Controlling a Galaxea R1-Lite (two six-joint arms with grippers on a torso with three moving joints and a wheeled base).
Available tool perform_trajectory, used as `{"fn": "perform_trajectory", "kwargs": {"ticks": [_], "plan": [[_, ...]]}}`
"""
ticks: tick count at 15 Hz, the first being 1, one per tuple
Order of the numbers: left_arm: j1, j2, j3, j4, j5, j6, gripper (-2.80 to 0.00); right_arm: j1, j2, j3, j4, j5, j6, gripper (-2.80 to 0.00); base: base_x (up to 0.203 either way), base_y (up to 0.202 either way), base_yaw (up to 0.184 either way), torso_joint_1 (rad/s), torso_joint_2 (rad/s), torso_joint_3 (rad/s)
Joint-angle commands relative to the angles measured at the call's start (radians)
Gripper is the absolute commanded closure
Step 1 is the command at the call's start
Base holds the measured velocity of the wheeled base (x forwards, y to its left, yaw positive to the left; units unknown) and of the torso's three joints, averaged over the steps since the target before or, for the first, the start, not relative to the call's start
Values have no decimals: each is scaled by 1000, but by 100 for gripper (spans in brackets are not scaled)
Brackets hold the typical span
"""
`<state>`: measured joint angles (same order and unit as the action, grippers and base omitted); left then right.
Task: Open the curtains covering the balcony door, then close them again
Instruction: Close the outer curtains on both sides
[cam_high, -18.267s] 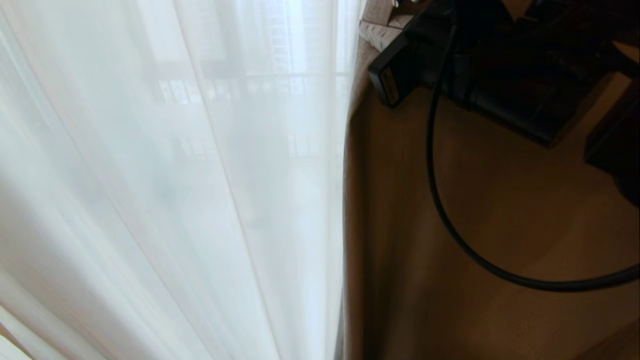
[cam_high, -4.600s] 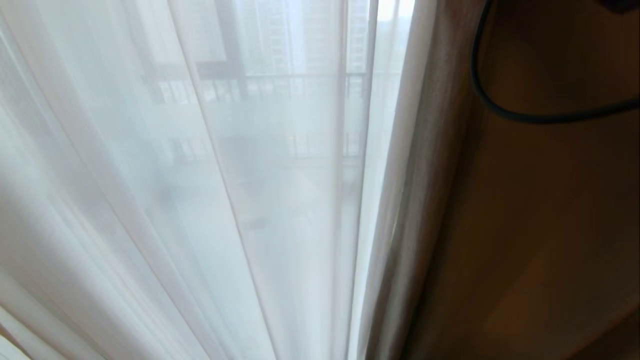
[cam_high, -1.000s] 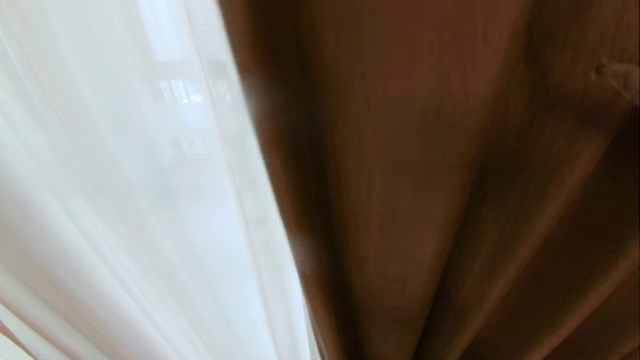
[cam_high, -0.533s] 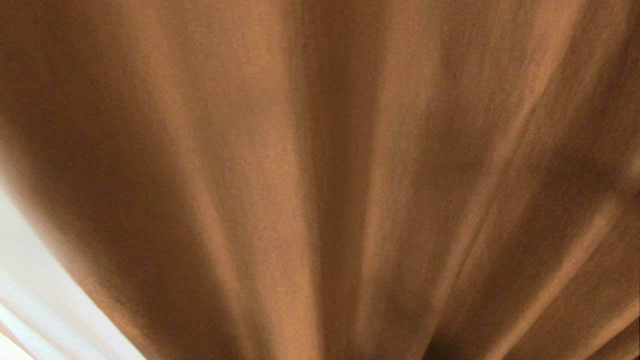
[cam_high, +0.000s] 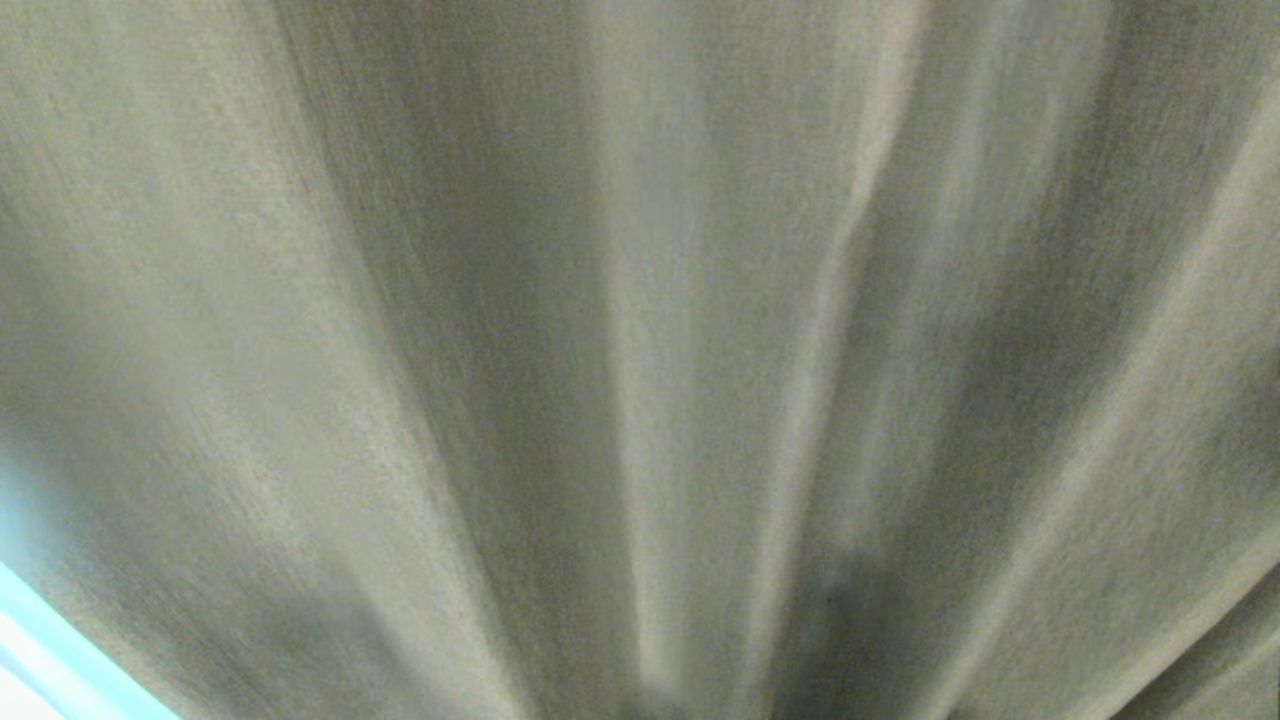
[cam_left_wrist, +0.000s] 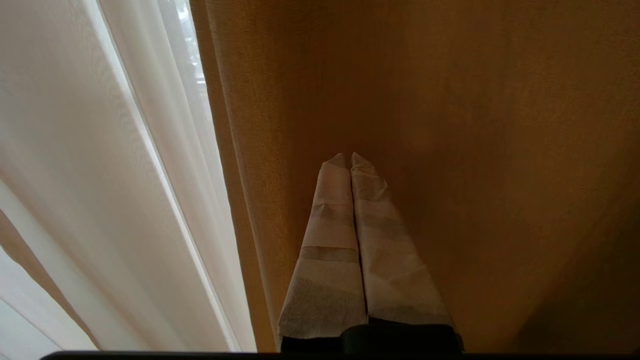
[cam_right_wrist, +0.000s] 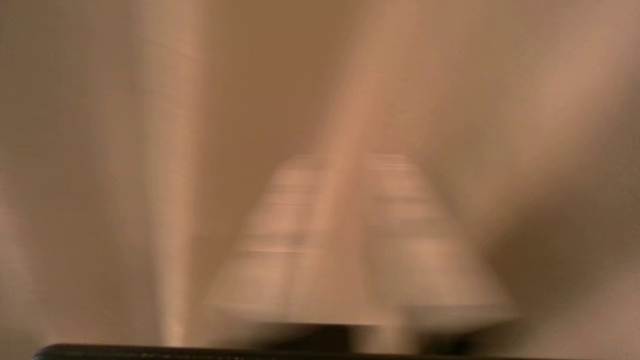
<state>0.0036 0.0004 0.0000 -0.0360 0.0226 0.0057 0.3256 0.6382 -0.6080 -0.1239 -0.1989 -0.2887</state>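
The thick ribbed curtain (cam_high: 640, 300) fills almost the whole head view in long folds; only a pale strip of the sheer curtain (cam_high: 30, 660) shows at the lower left corner. The balcony door is hidden behind them. In the left wrist view my left gripper (cam_left_wrist: 349, 156) is shut and empty, its tape-wrapped fingers (cam_left_wrist: 330, 240) pointing at the thick curtain (cam_left_wrist: 475, 125), with the sheer curtain (cam_left_wrist: 125, 175) beside it. My right gripper (cam_right_wrist: 345, 160) is smeared by motion close to the thick curtain's (cam_right_wrist: 125, 150) folds; whether fabric lies between its fingers is unclear.
The thick curtain has swept leftward across the head view, from covering the right half to covering nearly all of it, hiding the sheer layer and the bright window behind.
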Motion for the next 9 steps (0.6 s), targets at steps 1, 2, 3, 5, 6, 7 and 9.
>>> {"fn": "perform_trajectory", "kwargs": {"ticks": [1, 2, 3, 5, 6, 7, 9], "plan": [[0, 0, 0, -1, 0, 0, 0, -126, -50, 14, 41, -1, 33, 0, 0, 0, 0, 0, 0, 0], [-1, 0, 0, 0, 0, 0, 0, -178, -86, 36, 60, -2, 49, 0, 0, 0, 0, 0, 0, 0], [-1, 0, 0, -1, 0, 0, 0, -210, -114, 60, 70, -3, 57, 0, 0, 0, 0, 0, 0, 0], [1, 0, 0, -1, 0, 0, 0, -259, -167, 105, 64, -6, 59, 0, 0, 0, 0, 0, 0, 0], [0, 0, 0, 0, 0, 0, 0, -286, -189, 125, 62, -10, 58, 0, 0, 0, 0, 0, 0, 0], [1, 0, 0, -1, 0, 0, 0, -318, -208, 150, 60, -12, 57, 0, 0, 0, 0, 0, 0, 0], [1, 0, 0, -1, 0, 0, 0, -406, -248, 231, 34, -10, 66, 0, 0, 0, 0, 0, 0, 0]]}}
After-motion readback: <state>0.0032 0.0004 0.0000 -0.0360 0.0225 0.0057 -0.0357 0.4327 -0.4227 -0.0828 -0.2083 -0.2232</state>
